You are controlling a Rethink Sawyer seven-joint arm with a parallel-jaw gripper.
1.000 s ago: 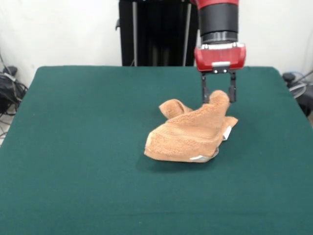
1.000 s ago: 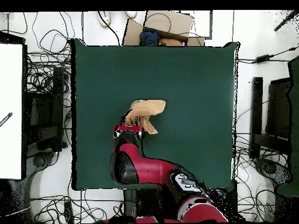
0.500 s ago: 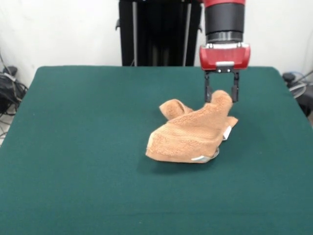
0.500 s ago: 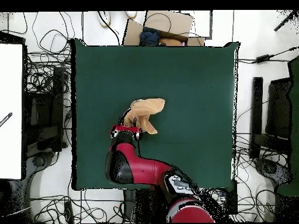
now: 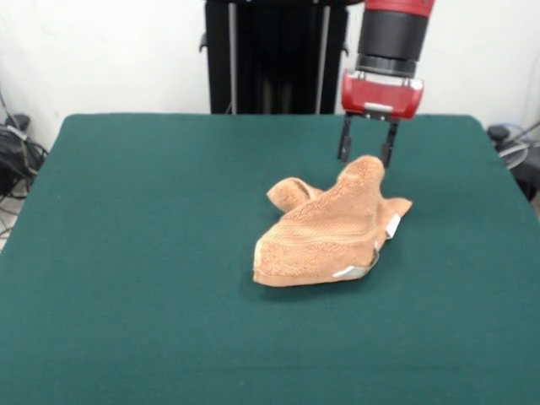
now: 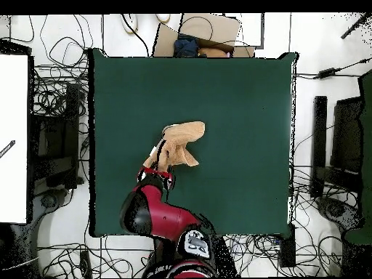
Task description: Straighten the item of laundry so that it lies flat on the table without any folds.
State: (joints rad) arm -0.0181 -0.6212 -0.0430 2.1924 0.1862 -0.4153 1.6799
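Green table; claw straddling raised corner of crumpled towel, fingers wide apart.

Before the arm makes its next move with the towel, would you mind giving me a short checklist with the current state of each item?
1. Gripper holds the towel: not ok; the fingers only straddle a raised peak of cloth at its far edge.
2. Towel flat, no folds: not ok; it is bunched and folded over on itself, with a lobe sticking out sideways.
3. Lower part of the towel resting on the table: ok.
4. Free table surface around the towel for spreading: ok, seen in the overhead view.
5. White tags free of the gripper: ok; they show at the low edge.
6. Firmness of the grip: none, the fingers are open.
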